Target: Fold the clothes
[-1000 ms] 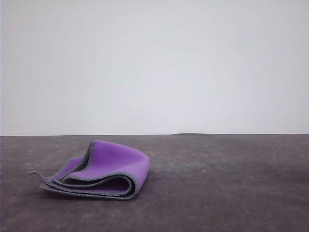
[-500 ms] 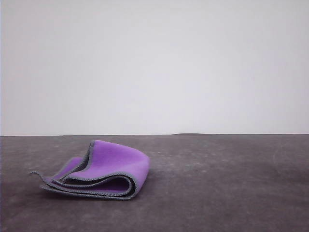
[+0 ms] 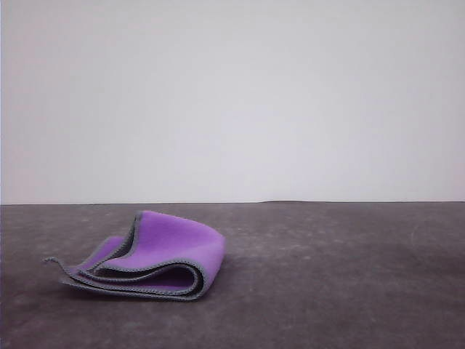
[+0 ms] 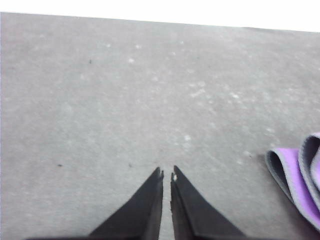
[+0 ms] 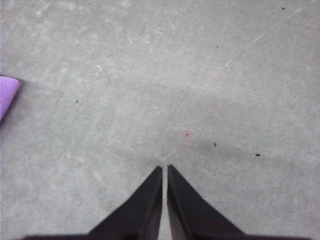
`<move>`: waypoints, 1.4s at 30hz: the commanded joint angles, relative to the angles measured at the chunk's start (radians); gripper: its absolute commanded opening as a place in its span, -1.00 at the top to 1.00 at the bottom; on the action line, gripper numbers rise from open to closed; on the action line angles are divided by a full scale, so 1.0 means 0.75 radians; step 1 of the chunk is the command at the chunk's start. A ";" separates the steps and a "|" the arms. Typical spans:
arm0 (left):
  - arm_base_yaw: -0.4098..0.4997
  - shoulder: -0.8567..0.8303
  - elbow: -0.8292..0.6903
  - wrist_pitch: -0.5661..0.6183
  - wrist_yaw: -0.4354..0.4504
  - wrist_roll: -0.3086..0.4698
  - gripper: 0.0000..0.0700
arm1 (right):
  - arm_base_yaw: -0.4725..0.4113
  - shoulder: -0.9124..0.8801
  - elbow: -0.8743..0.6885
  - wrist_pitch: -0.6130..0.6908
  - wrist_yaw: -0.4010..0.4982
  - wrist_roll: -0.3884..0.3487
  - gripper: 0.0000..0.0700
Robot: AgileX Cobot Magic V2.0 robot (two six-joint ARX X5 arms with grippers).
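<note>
The clothes (image 3: 156, 256) lie folded over in layers on the dark grey table, left of centre in the front view, purple face outward with a grey stitched edge. A corner of the clothes (image 4: 300, 175) shows in the left wrist view, off to one side of my left gripper (image 4: 167, 173), which is shut with nothing between its black fingers above bare table. My right gripper (image 5: 164, 167) is also shut and empty over bare table; a small purple bit of the clothes (image 5: 7, 94) shows at that view's edge.
The dark grey table (image 3: 334, 276) runs back to a plain white wall (image 3: 232, 102). Small specks and a faint scratch mark the table surface (image 5: 220, 90) under the right gripper.
</note>
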 commanded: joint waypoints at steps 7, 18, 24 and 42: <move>0.003 -0.007 -0.027 -0.009 -0.089 -0.035 0.95 | 0.002 0.009 0.000 0.010 0.002 -0.003 0.97; 0.003 -0.005 -0.027 -0.011 -0.087 -0.038 0.95 | 0.002 0.009 0.000 0.011 0.002 -0.003 0.97; 0.003 -0.005 -0.027 -0.011 -0.087 -0.039 0.95 | 0.002 0.009 0.000 0.011 0.002 -0.003 0.97; 0.003 -0.005 -0.027 -0.011 -0.087 -0.038 0.95 | -0.207 -0.645 -0.558 0.621 0.011 -0.252 0.97</move>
